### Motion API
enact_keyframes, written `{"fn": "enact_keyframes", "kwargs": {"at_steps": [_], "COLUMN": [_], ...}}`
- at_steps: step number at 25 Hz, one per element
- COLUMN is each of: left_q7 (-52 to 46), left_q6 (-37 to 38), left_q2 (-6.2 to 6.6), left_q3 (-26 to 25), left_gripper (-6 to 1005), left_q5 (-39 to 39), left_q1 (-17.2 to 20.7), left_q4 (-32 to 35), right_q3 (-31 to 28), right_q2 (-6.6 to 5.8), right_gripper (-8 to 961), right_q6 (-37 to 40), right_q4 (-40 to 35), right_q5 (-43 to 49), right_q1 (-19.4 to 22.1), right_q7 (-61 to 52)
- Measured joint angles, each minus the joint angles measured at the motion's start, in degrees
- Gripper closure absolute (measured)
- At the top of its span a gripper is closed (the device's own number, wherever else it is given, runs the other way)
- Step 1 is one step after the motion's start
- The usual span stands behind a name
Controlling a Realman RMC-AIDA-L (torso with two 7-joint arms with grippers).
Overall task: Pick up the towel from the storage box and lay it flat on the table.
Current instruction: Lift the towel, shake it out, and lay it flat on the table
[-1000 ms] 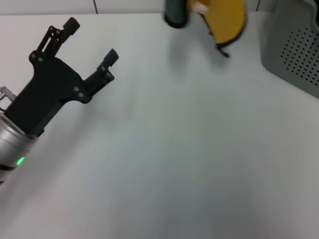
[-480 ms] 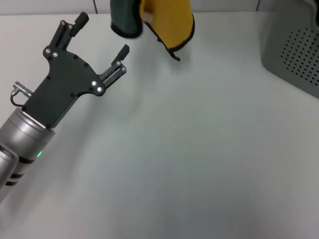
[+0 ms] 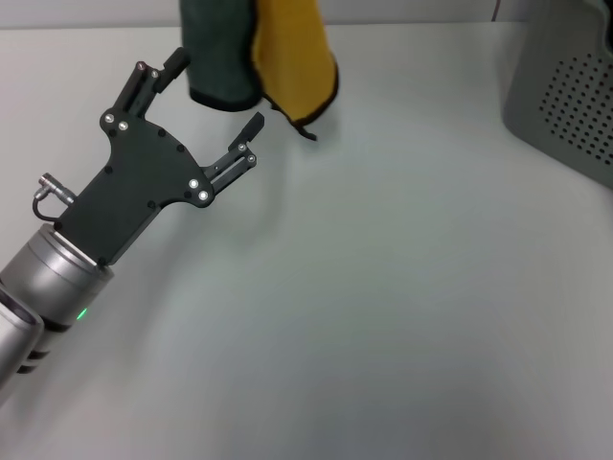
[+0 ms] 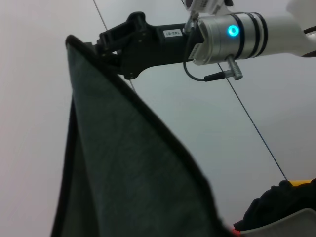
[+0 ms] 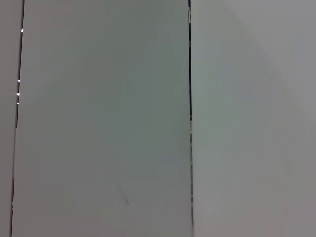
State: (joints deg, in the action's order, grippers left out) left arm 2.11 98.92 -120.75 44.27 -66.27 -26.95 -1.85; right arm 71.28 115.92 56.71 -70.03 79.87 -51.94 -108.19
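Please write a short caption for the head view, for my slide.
Towel hangs above the table, left end effector open beside it, storage box at far right.

wall panels (image 5: 98,118) | pale, plain | thin dark vertical seam (image 5: 189,74) between them

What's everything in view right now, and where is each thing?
soft cloth towel: one, mustard-yellow face with a dark back and black edging, hanging above the far side of the table, clear of the box
perforated plastic storage box: one, light grey, far right of the table
smooth flat table: one, white, under everything
right gripper: one, black, shut on the towel's top corner, seen only in the left wrist view
left gripper: one, black, open, raised beside the hanging towel
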Motion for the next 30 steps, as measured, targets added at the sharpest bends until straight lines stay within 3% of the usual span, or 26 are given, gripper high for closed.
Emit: {"fn": "enact_keyframes", "kwargs": {"at_steps": [11,25,30], "left_q7": [0.1,-2.0,-3.0], "left_q6": [0.1,0.2,0.2], "left_q2": [0.0,0.0,0.0], "left_q3": [-0.5,-0.6,-0.6], "left_gripper": [266,281,511], "left_q5": [3.8,5.3,5.4], "left_q1": [-1.5,-1.1,-1.0], "left_q4": [-2.2,-2.8,-2.8], "right_q3": [3.1,2.5,1.7], "right_q2": [0.05,0.09,0.05], "right_gripper": [937,937,937], "right_q6": [-1.1,-1.2,-0.9], "right_q4": [0.1,-1.2,-1.6], "right_q5": [-0.4,-0.6,-1.4], "right_q1": [0.1,3.0,4.1], "right_q7": [0.0,-0.2,-0.2]}}
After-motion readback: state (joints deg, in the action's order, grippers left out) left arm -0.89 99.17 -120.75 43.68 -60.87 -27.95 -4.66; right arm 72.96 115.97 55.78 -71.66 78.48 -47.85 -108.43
